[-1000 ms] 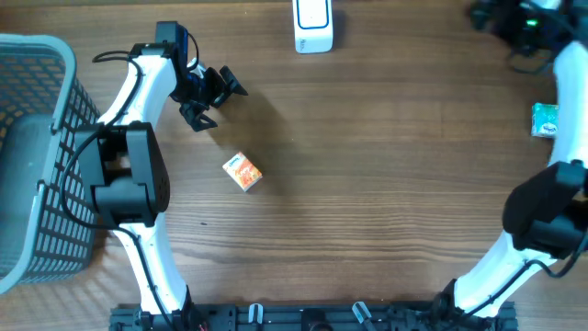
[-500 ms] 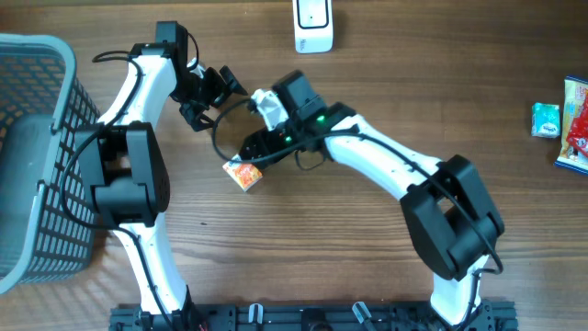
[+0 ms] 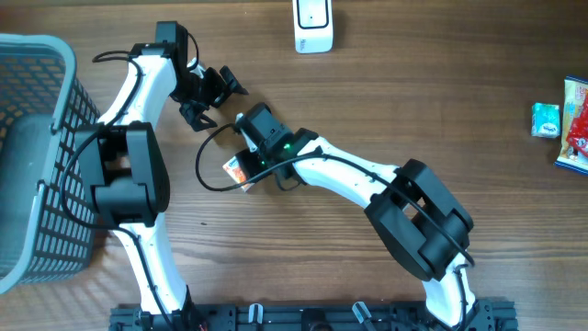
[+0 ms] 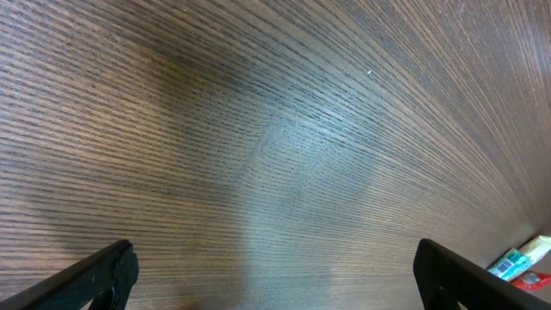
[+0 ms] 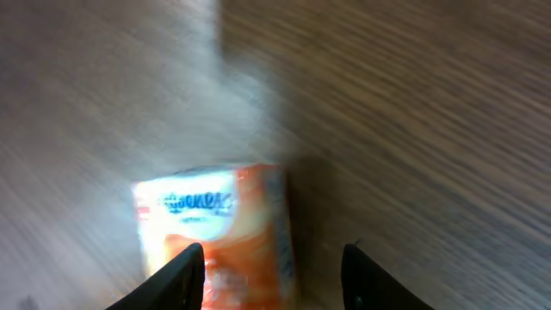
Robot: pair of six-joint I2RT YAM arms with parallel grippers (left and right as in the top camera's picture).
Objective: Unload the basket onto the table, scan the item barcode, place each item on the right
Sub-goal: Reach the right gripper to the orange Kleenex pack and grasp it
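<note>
Small orange-and-white snack packet (image 3: 236,171) flat on wooden counter (image 3: 386,101), well apart from white box-shaped scanner (image 3: 313,25). Right gripper (image 5: 274,277) over packet, fingers apart; grasp cannot be told. Left gripper (image 3: 220,101) released, empty, beside scanner's left. Lift and barcode presentation not yet done.

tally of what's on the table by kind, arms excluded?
Packets: 3 (orange packet, green packet, red packet)
White scanner: 1
Grey basket: 1
Total: 5
</note>
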